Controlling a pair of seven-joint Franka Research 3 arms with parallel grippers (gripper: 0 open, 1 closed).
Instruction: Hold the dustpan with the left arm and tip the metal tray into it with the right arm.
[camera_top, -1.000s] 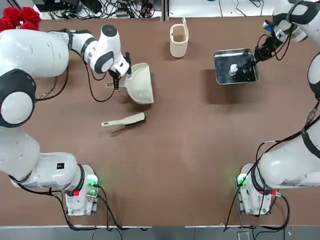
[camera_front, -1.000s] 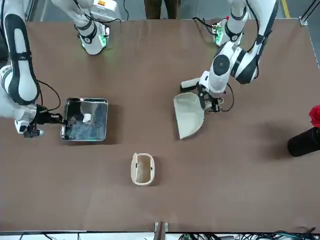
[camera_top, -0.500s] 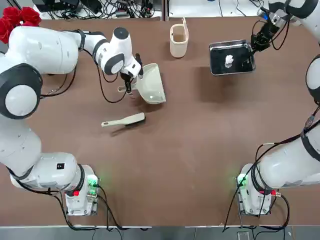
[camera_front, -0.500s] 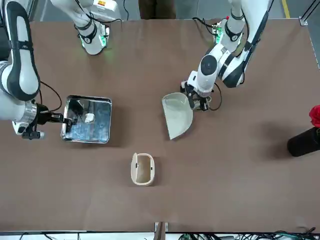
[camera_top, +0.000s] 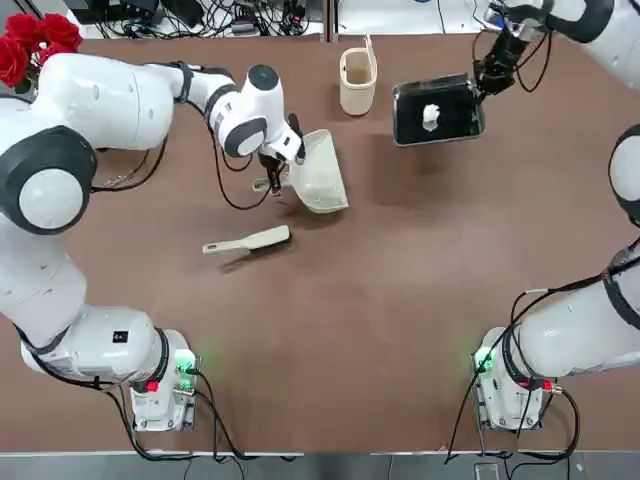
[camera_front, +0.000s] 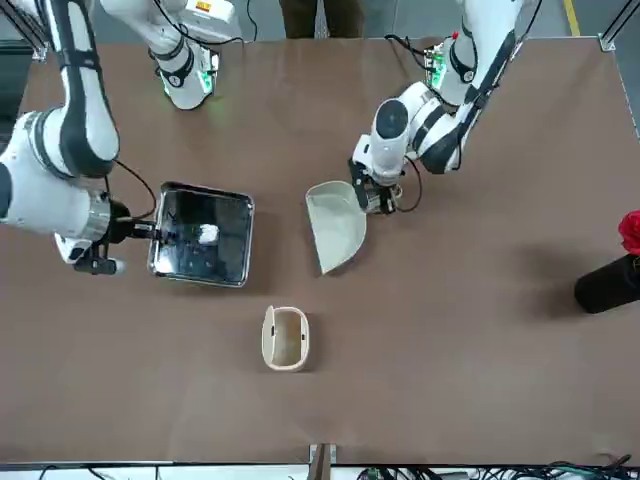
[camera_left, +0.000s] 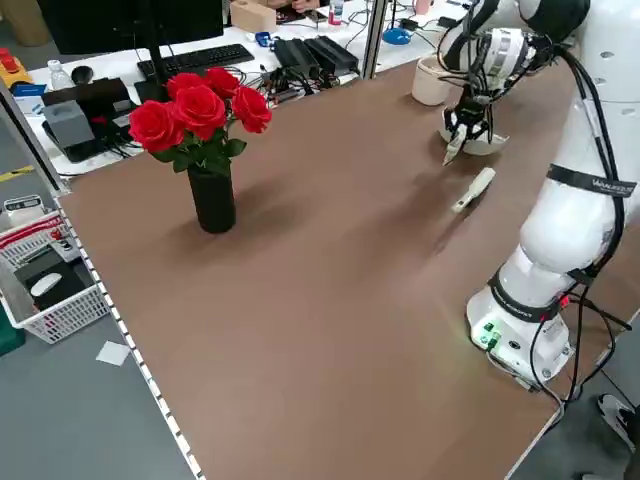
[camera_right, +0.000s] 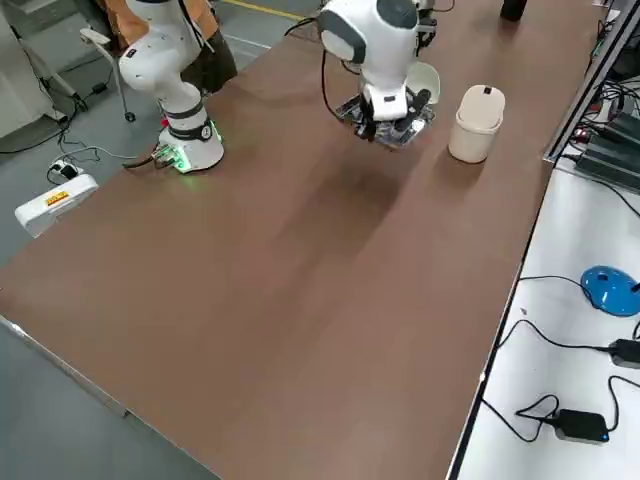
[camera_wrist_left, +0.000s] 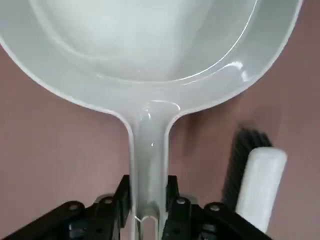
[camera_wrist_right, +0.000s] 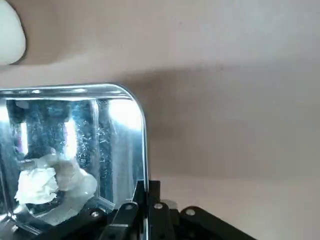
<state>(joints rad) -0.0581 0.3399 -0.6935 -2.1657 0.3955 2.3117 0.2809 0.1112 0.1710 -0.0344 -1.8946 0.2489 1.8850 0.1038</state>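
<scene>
My left gripper (camera_top: 279, 163) is shut on the stubby handle of the cream-white dustpan (camera_top: 322, 172), which hangs tilted above the table left of centre; the same dustpan (camera_front: 335, 224) and left gripper (camera_front: 371, 193) show in the front view. The left wrist view has the fingers (camera_wrist_left: 122, 195) clamping the dustpan handle (camera_wrist_left: 149, 165). My right gripper (camera_top: 484, 77) is shut on the rim of the shiny metal tray (camera_top: 437, 110), lifted at the far right. A white crumpled lump (camera_top: 431, 117) lies in the tray (camera_wrist_right: 75, 145). In the front view the tray (camera_front: 205, 235) hangs beside the right gripper (camera_front: 140, 232).
A tall cream cup (camera_top: 357, 78) stands at the far edge between dustpan and tray. A slim cream hand brush (camera_top: 248, 241) lies nearer the bases. Red roses in a black vase (camera_left: 205, 150) stand at the far left corner. Cables hang from both arms.
The left arm has carried the dustpan rightward toward the table's middle. The right arm has lifted the tray and moved it leftward and farther from the bases, toward the cup.
</scene>
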